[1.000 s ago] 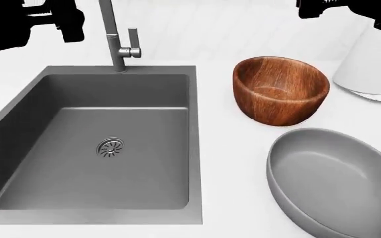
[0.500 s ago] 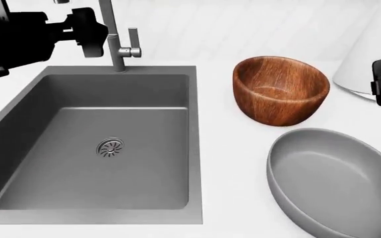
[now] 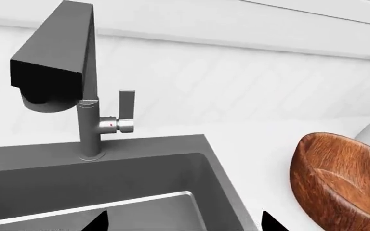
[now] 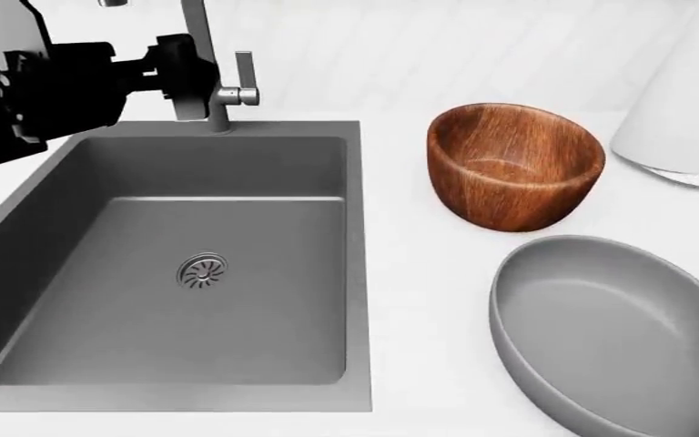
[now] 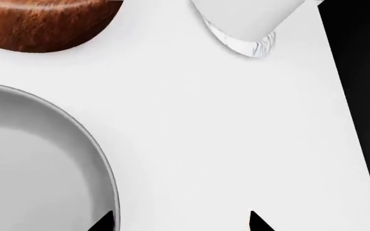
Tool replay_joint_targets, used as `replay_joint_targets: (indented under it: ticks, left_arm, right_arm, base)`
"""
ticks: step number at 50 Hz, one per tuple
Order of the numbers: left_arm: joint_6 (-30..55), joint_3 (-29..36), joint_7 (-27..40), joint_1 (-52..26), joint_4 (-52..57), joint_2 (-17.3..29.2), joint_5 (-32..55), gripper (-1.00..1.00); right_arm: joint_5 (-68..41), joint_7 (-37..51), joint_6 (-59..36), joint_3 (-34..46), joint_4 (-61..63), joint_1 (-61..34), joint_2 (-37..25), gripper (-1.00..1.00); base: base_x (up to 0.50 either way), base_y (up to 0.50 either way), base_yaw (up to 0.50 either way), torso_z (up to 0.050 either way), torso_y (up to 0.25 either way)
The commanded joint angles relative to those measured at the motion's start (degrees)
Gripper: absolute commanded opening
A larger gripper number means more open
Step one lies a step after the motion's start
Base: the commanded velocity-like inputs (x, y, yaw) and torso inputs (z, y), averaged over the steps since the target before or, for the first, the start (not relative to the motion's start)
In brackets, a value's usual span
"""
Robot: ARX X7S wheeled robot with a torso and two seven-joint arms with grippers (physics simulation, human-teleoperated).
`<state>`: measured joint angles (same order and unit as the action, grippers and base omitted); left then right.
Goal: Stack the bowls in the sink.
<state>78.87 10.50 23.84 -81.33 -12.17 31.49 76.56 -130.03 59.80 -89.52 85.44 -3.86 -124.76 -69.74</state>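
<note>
I am holding my left gripper (image 4: pixel 186 64) in the air over the back left part of the counter (image 4: pixel 422 273), just beside the faucet (image 4: pixel 210 73) at the sink's back edge. In my left wrist view only two dark fingertips (image 3: pixel 97 222) are showing, set well apart, so that gripper is standing wide and holding nothing. The sink (image 4: pixel 34 237) is lying below it, its basin showing only the round drain (image 4: pixel 203 271).

My right gripper (image 5: pixel 178 224) is hanging over bare counter near the right edge, between the grey bowl (image 5: pixel 31 163) and that edge. Its two tips are also showing apart in the right wrist view, with nothing between them, so it is wide as well. In the head view only a sliver of that arm is peeking in at the right edge, and I cannot tell more about it from there.

Both bowls are sitting on the counter to the right of the sink, neither one inside it. The wood bowl (image 4: pixel 515 166) is standing upright toward the back, and the grey bowl (image 4: pixel 617 332) is sitting nearer the front right corner, close to the wood one but apart from it. A white roll (image 4: pixel 683 109) is standing at the back right, just beside the wood bowl.
</note>
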Motion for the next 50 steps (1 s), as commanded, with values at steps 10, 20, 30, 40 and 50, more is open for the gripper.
replay_joint_targets:
  ticks: [10, 20, 30, 40, 50]
  left_arm:
    - [-0.9, -0.1, 1.1, 1.0, 0.0, 1.0, 0.9, 1.0]
    - [-2.1, 0.8, 0.0, 0.9, -0.9, 0.9, 0.1, 1.0]
    - [-2.3, 1.2, 0.0, 0.8, -1.2, 0.9, 0.2, 1.0]
    - [-2.6, 2.3, -0.7, -0.2, -2.2, 0.4, -0.3, 1.0]
    - [-2.5, 2.7, -0.2, -0.2, -2.4, 0.5, 0.0, 1.0]
  right_arm:
    - [7.4, -17.4, 3.3, 10.3, 4.5, -2.9, 0.1, 1.0]
    - [-5.3, -10.9, 7.5, 16.4, -5.4, -2.6, 1.4, 1.0]
    - [-12.3, -8.0, 9.8, 19.9, -12.3, -2.0, 0.1, 1.0]
    - [-10.1, -10.4, 13.2, 19.6, -12.2, 1.4, -2.5, 1.0]
    - [-8.0, -13.3, 15.1, 19.3, -11.0, 4.6, -2.8, 1.0]
  base:
    - [0.0, 0.0, 0.0, 0.0, 0.0]
    - [0.0, 0.0, 0.0, 0.0, 0.0]
    - [0.0, 0.0, 0.0, 0.0, 0.0]
    - [0.0, 0.0, 0.0, 0.0, 0.0]
    - [0.0, 0.0, 0.0, 0.0, 0.0]
